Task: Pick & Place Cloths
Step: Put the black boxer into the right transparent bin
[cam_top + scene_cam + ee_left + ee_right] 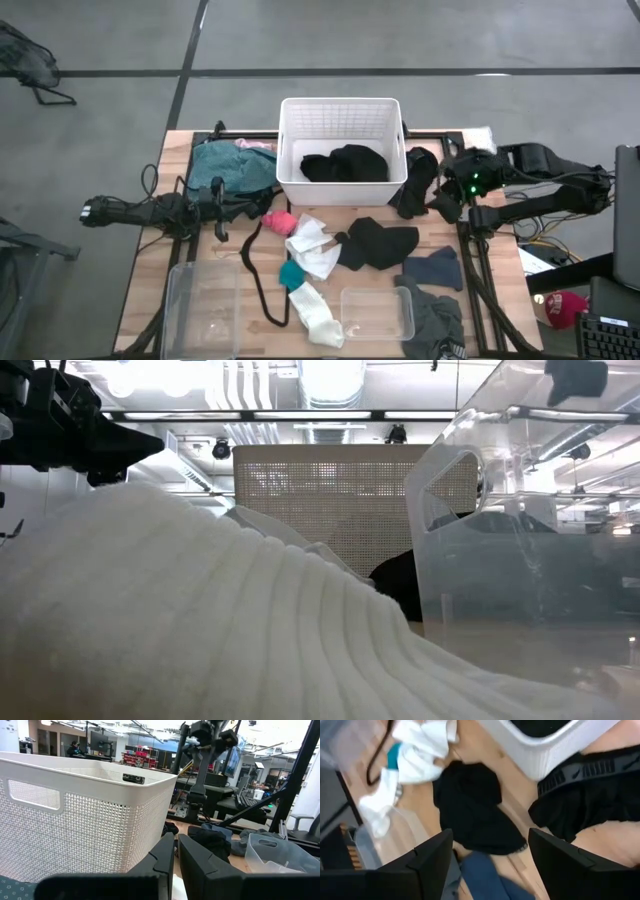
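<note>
Cameras, 4 views. High view: hanging over my table, looking straight down on both my arms. Low view: sitting at table-top height, facing level toward the white basket, pressed very close against a white sock. Left wrist view: looking past my left gripper at the basket wall, close by. Right wrist view: looking down between my right gripper fingers at a black cloth, also showing in the high view.

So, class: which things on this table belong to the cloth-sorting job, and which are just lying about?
Job:
teal garment
black cloth
white socks
pink piece
dark blue piece
white basket

Lying about:
black cord loop
clear plastic tubs
</note>
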Available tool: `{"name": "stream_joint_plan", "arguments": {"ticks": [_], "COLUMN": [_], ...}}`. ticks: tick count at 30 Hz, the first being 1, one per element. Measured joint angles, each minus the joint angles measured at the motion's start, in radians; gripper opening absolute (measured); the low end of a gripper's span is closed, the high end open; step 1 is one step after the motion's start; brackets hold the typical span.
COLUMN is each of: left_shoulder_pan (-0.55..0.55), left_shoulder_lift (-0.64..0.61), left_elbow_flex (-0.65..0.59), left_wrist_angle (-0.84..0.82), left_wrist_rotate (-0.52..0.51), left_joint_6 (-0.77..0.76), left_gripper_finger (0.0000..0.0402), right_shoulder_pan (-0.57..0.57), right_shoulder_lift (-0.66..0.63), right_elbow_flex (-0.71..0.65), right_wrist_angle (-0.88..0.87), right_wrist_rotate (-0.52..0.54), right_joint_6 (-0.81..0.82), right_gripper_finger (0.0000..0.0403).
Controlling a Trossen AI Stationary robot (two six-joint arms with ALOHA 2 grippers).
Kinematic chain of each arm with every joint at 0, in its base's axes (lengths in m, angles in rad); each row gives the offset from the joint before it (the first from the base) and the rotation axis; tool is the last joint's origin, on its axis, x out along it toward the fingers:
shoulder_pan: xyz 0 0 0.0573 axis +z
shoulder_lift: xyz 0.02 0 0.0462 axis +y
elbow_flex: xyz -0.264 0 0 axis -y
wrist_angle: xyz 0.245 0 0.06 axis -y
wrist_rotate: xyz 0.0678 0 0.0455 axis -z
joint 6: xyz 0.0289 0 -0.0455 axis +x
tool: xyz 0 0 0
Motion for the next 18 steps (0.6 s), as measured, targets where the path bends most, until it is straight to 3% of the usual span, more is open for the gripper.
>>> {"name": "stream_joint_plan", "arguments": {"ticks": [10,18], "left_shoulder_pan": [0.000,0.000], "left_shoulder_lift": [0.000,0.000], "left_elbow_flex": [0.000,0.000], "left_wrist_angle": [0.000,0.000], "left_wrist_rotate": [0.000,0.000], "left_joint_6": [0.000,0.000], "left_gripper_finger": [0.0030,0.0030], "right_shoulder_pan": [0.138,0.201], "right_shoulder_lift": [0.028,0.061], "right_elbow_flex": [-0.166,-0.222], "right_wrist_angle": [0.226,0.327], "right_wrist_rotate": [-0.058,-0.047], "right_joint_6": [0.012,0.074], "right_gripper_finger": [0.0236,0.0250]}}
